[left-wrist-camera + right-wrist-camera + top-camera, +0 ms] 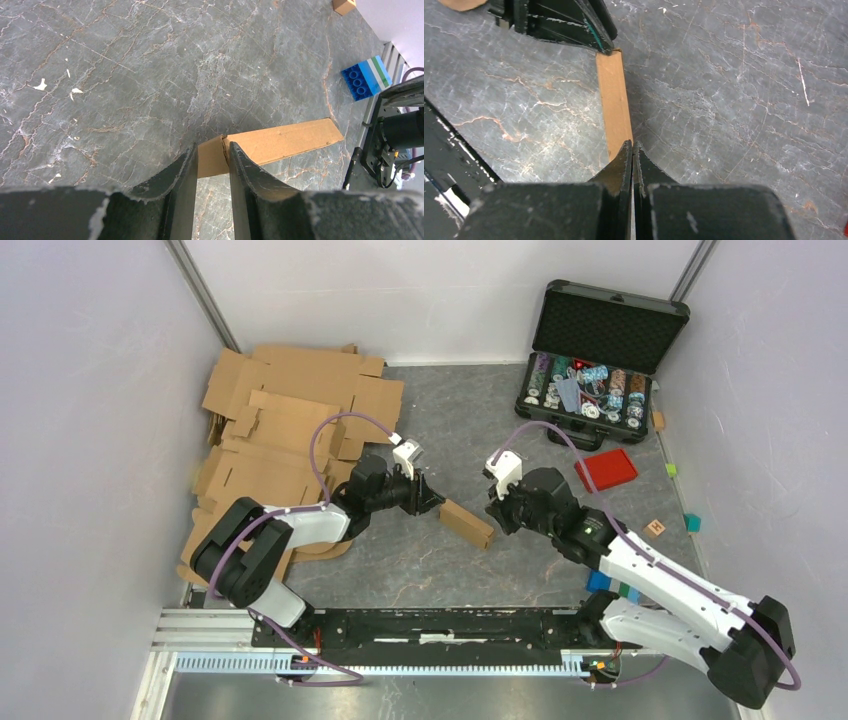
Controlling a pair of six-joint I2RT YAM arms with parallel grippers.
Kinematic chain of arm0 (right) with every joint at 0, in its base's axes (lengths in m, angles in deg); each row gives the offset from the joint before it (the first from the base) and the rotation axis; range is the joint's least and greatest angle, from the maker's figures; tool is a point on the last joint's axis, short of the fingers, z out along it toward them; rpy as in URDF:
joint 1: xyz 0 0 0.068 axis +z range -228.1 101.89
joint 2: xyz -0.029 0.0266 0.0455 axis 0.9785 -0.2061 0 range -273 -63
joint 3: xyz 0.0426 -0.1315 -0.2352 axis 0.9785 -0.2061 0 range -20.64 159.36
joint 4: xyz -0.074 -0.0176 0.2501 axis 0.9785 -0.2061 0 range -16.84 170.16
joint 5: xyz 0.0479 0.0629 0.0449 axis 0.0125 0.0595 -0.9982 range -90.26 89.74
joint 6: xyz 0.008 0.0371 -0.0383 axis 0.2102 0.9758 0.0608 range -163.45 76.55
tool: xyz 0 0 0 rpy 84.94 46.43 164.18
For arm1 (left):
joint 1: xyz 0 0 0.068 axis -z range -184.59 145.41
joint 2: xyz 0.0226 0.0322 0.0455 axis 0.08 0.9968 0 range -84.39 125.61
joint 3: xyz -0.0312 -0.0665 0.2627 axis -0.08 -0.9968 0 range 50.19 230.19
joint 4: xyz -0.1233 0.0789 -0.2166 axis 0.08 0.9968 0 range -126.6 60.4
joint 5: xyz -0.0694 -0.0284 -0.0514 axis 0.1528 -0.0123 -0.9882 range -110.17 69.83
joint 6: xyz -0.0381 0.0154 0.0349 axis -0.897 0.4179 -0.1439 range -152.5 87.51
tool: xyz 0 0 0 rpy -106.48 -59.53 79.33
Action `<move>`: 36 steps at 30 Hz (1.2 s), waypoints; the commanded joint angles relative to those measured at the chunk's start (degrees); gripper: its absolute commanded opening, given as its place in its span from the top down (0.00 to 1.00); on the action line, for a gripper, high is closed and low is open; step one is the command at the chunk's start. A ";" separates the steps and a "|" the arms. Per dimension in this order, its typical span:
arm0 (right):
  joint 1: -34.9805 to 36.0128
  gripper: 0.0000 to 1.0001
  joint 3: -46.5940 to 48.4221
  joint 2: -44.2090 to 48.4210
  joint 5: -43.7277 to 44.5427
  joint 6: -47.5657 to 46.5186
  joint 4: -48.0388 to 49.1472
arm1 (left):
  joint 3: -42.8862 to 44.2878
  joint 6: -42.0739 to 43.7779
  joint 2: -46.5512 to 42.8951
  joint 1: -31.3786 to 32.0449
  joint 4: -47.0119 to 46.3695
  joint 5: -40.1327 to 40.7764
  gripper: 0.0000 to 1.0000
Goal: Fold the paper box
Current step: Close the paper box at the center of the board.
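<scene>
The paper box is a narrow brown cardboard piece lying in mid-table between the two arms. My left gripper is part open at its left end. In the left wrist view the cardboard end shows between the two parted fingers of the left gripper, and the rest of the box runs off to the right. My right gripper is shut with nothing visible between its fingers. In the right wrist view the right gripper has its tips above the near end of the box, whose far end meets the left gripper.
A pile of larger cardboard sheets fills the left back. An open black case with chips stands at the back right, a red lid in front of it. A blue brick and small blocks lie by the right arm.
</scene>
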 commanded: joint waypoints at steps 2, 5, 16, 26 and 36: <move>-0.11 1.00 -3.34 1.28 -2.99 -0.17 -0.13 | -1.30 2.26 1.65 0.55 10.01 3.15 0.65; -0.11 1.00 -7.72 0.01 -4.01 0.07 0.43 | -1.18 2.34 1.71 0.53 10.17 3.06 0.65; -0.13 1.00 -0.14 -0.32 -2.96 -1.56 -2.49 | -0.90 2.53 1.63 0.56 10.66 3.15 0.65; -0.11 1.00 -5.82 -1.80 -5.93 -1.32 -0.06 | -0.87 2.76 1.39 0.53 10.99 3.15 0.65; -0.11 1.00 -6.87 -4.73 -4.22 -2.32 1.05 | 3.35 1.75 -3.37 0.53 14.38 2.46 0.61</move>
